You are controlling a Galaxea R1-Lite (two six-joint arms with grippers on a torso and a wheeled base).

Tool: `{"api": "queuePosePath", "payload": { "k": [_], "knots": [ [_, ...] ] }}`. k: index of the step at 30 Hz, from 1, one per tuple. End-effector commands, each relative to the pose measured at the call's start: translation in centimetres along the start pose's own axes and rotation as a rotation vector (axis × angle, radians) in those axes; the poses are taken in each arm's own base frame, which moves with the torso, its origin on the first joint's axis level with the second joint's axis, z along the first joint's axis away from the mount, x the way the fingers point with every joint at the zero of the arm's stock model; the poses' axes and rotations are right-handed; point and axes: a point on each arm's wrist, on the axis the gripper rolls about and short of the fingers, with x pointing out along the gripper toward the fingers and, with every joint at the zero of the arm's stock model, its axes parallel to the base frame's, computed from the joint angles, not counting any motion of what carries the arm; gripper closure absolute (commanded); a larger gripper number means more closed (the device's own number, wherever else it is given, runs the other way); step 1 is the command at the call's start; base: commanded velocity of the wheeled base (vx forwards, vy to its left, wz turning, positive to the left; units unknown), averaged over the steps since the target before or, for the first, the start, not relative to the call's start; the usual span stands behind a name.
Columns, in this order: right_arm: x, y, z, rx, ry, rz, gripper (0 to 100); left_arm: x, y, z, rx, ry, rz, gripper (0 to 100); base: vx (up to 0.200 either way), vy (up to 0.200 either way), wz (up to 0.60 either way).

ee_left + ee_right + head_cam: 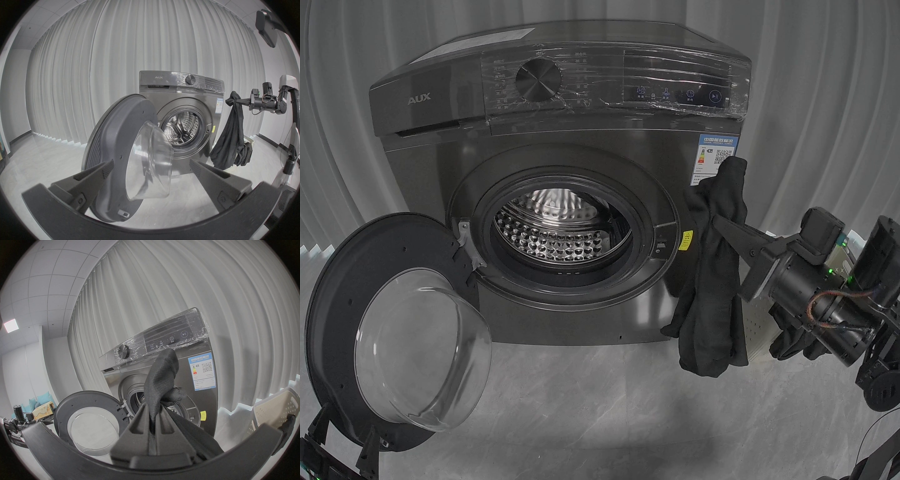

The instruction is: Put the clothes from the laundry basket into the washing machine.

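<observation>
Black garment point(712, 294) hangs with long axis vertical, loose end down, pinched near its top by right gripper point(720, 220), before washing machine point(562, 125) front's right side; left gripper point(150, 162) jaws spread.

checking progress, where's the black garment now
In the head view, the black fabric garment hangs from the right gripper, by the grey washing machine's right edge, outside its drum.
</observation>
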Motion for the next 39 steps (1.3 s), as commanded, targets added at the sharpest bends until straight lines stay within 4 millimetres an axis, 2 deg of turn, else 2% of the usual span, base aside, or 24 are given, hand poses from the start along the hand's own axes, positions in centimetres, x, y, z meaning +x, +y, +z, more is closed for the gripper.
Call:
{"api": "queuePosePath", "payload": {
  "k": [1, 5, 10, 11, 15, 18, 20, 24, 29, 33, 39],
  "knots": [
    [1.7, 0.1, -1.4, -0.006, 0.036, -0.005, 100, 0.0, 0.0, -0.5, 0.002, -0.002, 0.002, 0, 0.0, 0.0, 0.0],
    [2.8, 0.0, -3.2, -0.013, 0.079, -0.014, 100, 0.0, 0.0, -0.5, 0.002, -0.002, 0.001, 0, 0.0, 0.0, 0.0],
    [4.0, -0.1, -3.3, -0.013, 0.066, -0.023, 100, 0.0, 0.0, -0.5, 0.001, 0.0, 0.005, 0, 0.0, 0.0, 0.0],
    [5.1, 0.0, -3.2, -0.012, 0.049, -0.03, 100, 0.0, 0.0, -0.5, 0.002, 0.0, 0.005, 0, 0.0, 0.0, 0.0],
    [6.6, 0.1, -3.2, -0.011, 0.025, -0.066, 100, 0.0, 0.0, -0.3, 0.023, -0.011, 0.001, 0, 0.0, 0.0, 0.0],
    [7.6, 0.5, -3.1, -0.008, 0.013, -0.063, 100, -1.4, -0.2, 4.8, 0.018, -0.172, -0.047, 0, 0.0, 0.0, 0.0],
    [8.2, 0.6, -3.2, -0.006, 0.009, -0.064, 100, -1.5, -0.3, 6.8, 0.034, -0.172, -0.088, 0, 0.0, 0.0, 0.0],
    [9.0, 0.8, -3.8, -0.008, 0.022, -0.079, 100, 0.2, -0.5, 7.3, 0.063, -0.057, -0.184, 0, 0.0, 0.0, 0.0],
    [10.1, 0.9, -3.3, 0.001, 0.012, -0.079, 100, 4.7, -0.8, 7.6, 0.056, 0.182, -0.318, 0, 0.0, 0.0, 0.0],
    [10.9, 0.7, -3.4, 0.012, 0.042, -0.09, 100, 8.3, -1.2, 9.0, 0.067, 0.168, -0.374, 0, 0.0, 0.0, 0.0],
    [12.3, 0.8, -3.3, 0.023, 0.025, -0.094, 100, 13.0, -3.4, 10.2, 0.054, 0.159, -0.47, 0, 0.0, 0.0, 0.0]
  ]
}}
